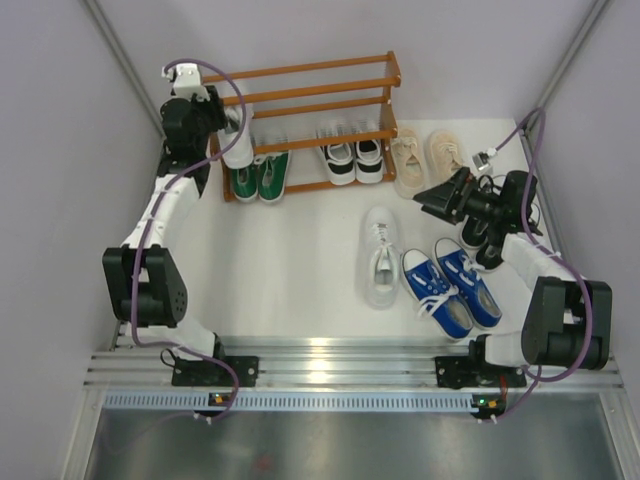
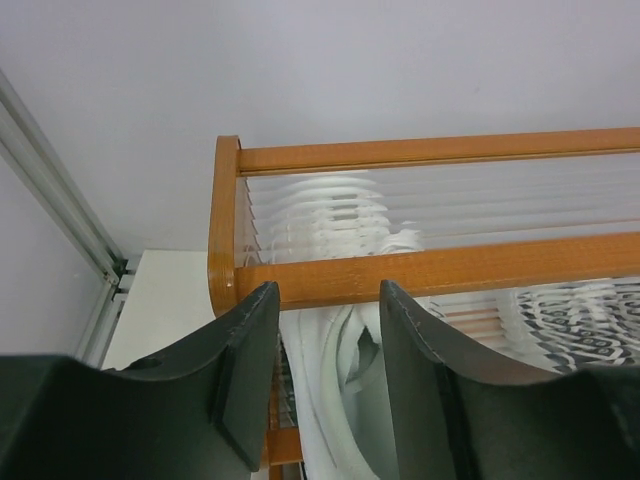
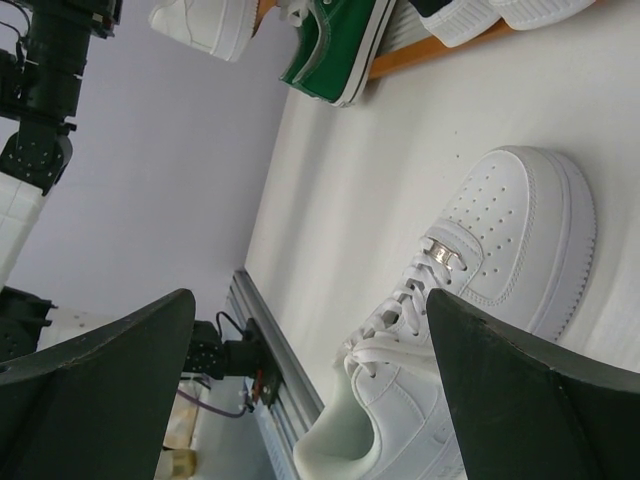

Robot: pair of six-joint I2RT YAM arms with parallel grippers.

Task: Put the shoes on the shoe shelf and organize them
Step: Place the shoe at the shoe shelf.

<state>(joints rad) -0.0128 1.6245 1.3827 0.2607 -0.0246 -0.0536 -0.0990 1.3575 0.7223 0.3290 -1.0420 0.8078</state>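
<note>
The shoe shelf (image 1: 310,68) stands at the back. A green pair (image 1: 258,178) and a black-and-white pair (image 1: 352,160) sit on its bottom tier. My left gripper (image 1: 232,122) is at the shelf's left end, half open around a white shoe (image 1: 238,145) held at the middle tier. In the left wrist view the white shoe (image 2: 345,400) fills the gap between the fingers (image 2: 250,350), just behind a rail (image 2: 470,268). The second white shoe (image 1: 381,255) lies mid-table. My right gripper (image 1: 425,197) is open and empty beside the white shoe (image 3: 490,250).
A beige pair (image 1: 425,160) lies right of the shelf. A blue pair (image 1: 452,290) lies front right. A black pair (image 1: 480,240) lies under my right arm. Grey walls close in on both sides. An aluminium rail (image 1: 330,360) runs along the near edge.
</note>
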